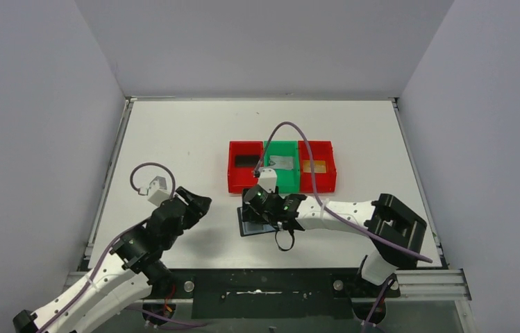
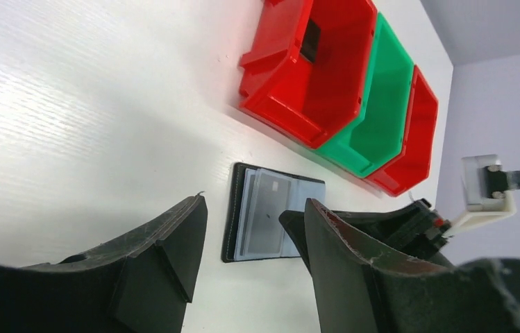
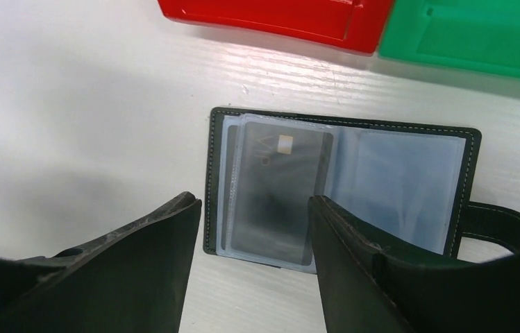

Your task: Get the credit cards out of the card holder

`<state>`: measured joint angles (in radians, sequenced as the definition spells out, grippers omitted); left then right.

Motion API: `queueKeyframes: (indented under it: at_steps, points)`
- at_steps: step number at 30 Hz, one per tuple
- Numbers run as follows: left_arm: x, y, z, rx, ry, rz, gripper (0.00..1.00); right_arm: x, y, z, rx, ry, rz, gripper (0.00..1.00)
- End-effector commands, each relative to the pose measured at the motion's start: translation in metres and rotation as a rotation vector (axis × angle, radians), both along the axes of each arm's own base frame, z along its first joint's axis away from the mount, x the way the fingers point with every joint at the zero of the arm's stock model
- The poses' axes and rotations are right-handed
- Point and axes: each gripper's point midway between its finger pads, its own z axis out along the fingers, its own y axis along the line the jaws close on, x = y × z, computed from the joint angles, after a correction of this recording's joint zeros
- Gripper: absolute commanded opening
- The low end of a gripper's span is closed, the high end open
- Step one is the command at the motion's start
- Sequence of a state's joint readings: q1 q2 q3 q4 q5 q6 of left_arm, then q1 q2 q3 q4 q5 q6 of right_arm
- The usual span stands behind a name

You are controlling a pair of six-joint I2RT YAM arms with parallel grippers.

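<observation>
Card holder (image 3: 344, 182) lies open and flat on the table (image 1: 173, 139), just near-side of the bins (image 1: 243, 184). Its long axis runs left-right along the bin row, strap (image 3: 500, 222) at the right end. Dark card (image 3: 278, 187) sits in the left sleeve, chip end toward the bins. Right gripper (image 3: 253, 205) is above it, fingers parted, empty. Left gripper (image 2: 253, 205) is off to the left, parted, empty.

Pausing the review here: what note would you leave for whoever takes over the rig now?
Left gripper: open, empty, left of the card holder.
Right gripper: open, empty, above the card holder.
The card holder lies open on the table; a grey card sits in its clear sleeve.
Done: what look like cards lie in the left red bin, green bin and right red bin.
Left: pull out the grey card.
</observation>
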<state>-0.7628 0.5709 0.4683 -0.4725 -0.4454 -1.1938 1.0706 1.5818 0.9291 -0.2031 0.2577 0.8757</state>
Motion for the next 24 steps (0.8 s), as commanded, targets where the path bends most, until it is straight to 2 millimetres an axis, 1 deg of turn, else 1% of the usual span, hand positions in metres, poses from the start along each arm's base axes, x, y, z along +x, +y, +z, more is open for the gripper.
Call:
queueKeyframes:
  at_steps: [1,5,9,12,16,19,24]
  points:
    - [-0.005,0.034,0.003,0.023,-0.013,0.129,0.53,0.006,-0.013,-0.009,-0.151,-0.019,-0.019,0.60]
    - [-0.009,0.039,0.005,0.032,-0.009,0.134,0.54,0.002,-0.008,-0.020,-0.181,0.013,0.014,0.61]
    - [-0.009,0.036,0.004,0.034,-0.003,0.125,0.53,0.000,0.002,-0.026,-0.176,0.028,0.054,0.63]
    - [-0.007,0.032,0.003,0.036,0.000,0.110,0.54,-0.001,0.002,-0.031,-0.190,0.043,0.055,0.63]
    - [-0.006,0.028,0.001,0.037,0.010,0.096,0.54,-0.005,-0.003,-0.041,-0.218,0.071,0.045,0.63]
    - [-0.006,0.023,-0.001,0.034,0.016,0.079,0.53,-0.007,-0.008,-0.049,-0.233,0.089,0.035,0.59]
    - [-0.003,0.009,-0.002,0.030,0.013,0.018,0.54,-0.008,-0.012,-0.056,-0.217,0.117,0.024,0.43]
